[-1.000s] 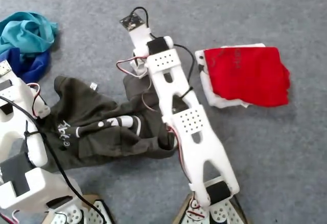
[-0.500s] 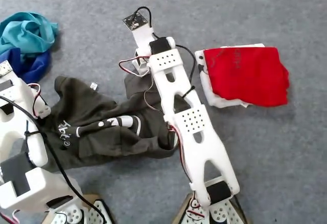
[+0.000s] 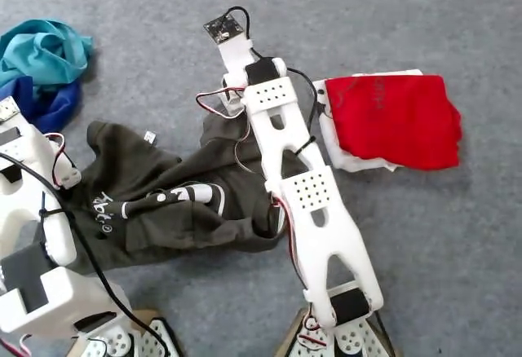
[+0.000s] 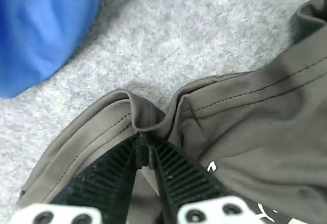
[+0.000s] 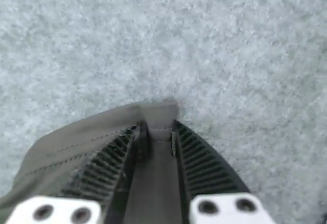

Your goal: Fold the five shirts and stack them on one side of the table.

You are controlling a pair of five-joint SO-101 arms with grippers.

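Right claw (image 5: 156, 130) edged farther from its base, closing on dark shirt (image 3: 163, 202) edge.

Olive shirt (image 3: 155, 210) rumpled, red shirt (image 3: 391, 121) folded flat

High view: fixed, high above, facing down on the surface (image 3: 424, 243), far enough off to take in the whole dark shirt (image 3: 163, 202). Left wrist view: very close, looking down past the left gripper (image 4: 144, 155) at that shirt's hem, with the blue shirt (image 4: 41, 29) just beside it. Right wrist view: equally close, looking past the right gripper (image 5: 156, 137) at another edge of the dark shirt. All three views share the dark shirt and the surface.
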